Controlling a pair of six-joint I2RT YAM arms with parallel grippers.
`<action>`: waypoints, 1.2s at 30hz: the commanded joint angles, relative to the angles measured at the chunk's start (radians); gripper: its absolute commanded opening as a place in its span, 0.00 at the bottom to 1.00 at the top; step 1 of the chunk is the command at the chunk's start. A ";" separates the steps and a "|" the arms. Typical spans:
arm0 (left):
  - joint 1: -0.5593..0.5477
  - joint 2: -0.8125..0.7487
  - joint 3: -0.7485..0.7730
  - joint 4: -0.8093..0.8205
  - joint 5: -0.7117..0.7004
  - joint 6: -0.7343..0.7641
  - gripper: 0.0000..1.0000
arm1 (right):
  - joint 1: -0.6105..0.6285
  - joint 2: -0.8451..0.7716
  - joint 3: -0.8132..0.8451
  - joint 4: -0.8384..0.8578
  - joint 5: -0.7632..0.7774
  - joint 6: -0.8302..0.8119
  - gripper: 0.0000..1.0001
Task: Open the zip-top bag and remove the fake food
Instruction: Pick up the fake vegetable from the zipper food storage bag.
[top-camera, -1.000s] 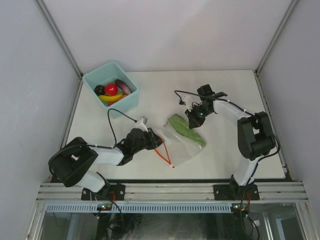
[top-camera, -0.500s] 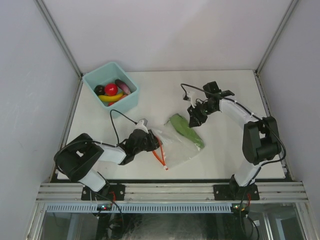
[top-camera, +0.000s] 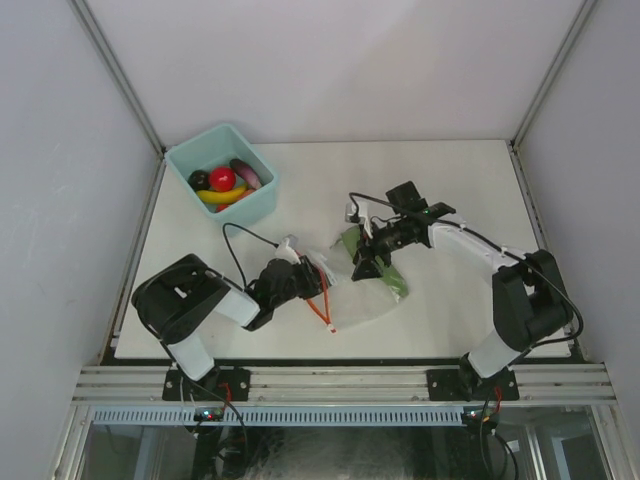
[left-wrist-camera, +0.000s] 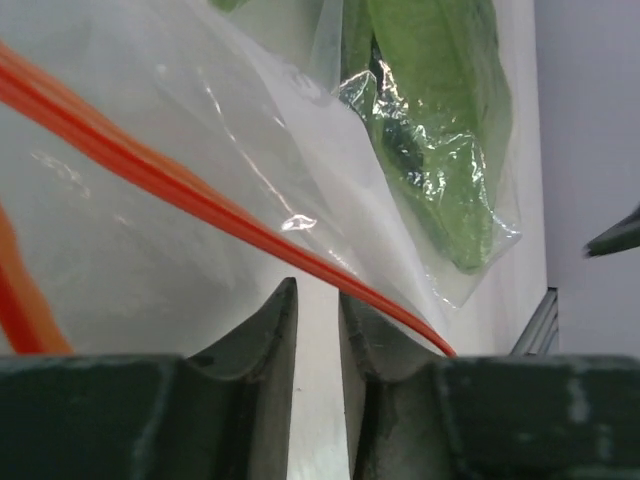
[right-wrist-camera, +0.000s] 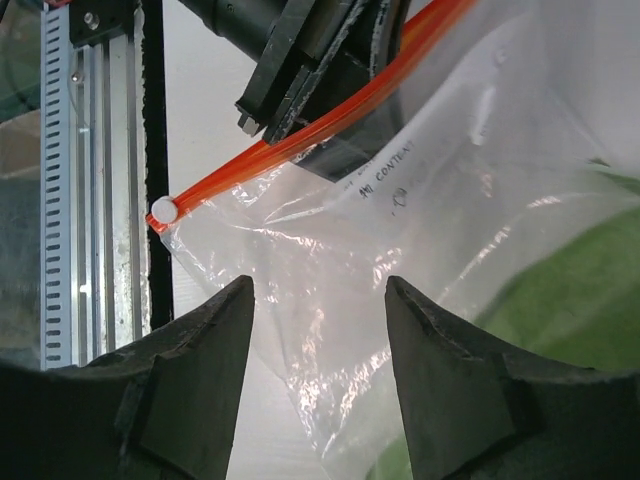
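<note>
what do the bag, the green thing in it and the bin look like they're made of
The bag: thin clear glossy plastic film; it crinkles and glints. The green piece: likely smooth moulded plastic, seen only through the film. The bin: probably rigid plastic, matte teal, even walls.

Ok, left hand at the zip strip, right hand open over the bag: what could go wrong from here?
The left hand hasn't yet gripped the zip-top bag by its orange strip; a pull from the other side could slip it free.
The open right hand sits over film covering the green fake food; closing there may pinch both layers and drag the whole bag.
</note>
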 joint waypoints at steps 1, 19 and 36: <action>-0.003 0.024 0.038 0.149 0.035 -0.046 0.23 | 0.057 0.045 -0.003 0.084 0.044 0.015 0.55; -0.003 0.048 0.088 0.244 0.182 -0.032 0.34 | 0.112 0.123 0.008 0.098 0.097 0.016 0.57; 0.036 0.067 0.060 0.324 0.187 -0.061 0.05 | 0.111 0.287 0.144 -0.034 0.322 0.132 0.55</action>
